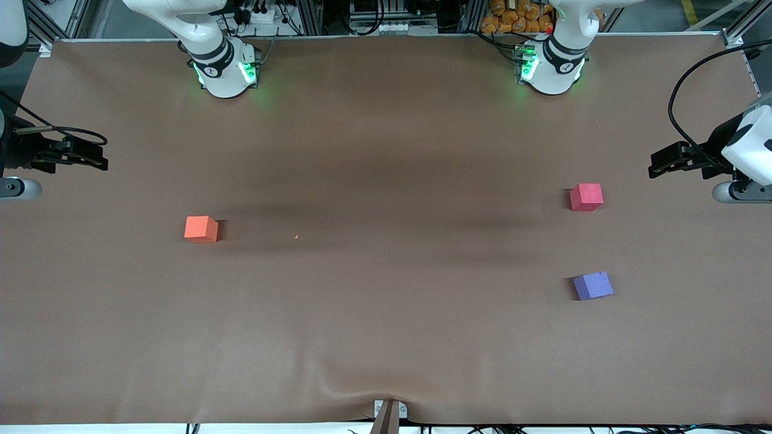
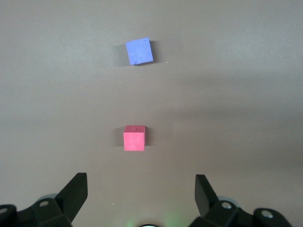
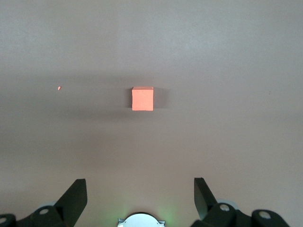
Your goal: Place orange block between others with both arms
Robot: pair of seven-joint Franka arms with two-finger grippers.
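Both grippers are held up in the air with nothing between their fingers. Left gripper is seen over the table's edge at the left arm's end, and in the left wrist view its two black fingers are spread wide apart, gripping nothing. Right gripper is seen over the edge at the right arm's end of the table, and in the right wrist view its fingers are likewise spread wide and empty. On the brown table the orange block is set toward the right arm's end, flat on the surface, well apart from both other cubes; it is also shown alone in the right wrist view. A tiny orange speck is seen on the cloth near it. Toward the left arm's end, the pinkish-red cube and the purple cube are placed apart from one another, the purple one nearer to the front camera and turned slightly askew. Both are shown in the left wrist view, the pinkish-red cube closer to the fingers than the purple cube. No cube is touched by either gripper.
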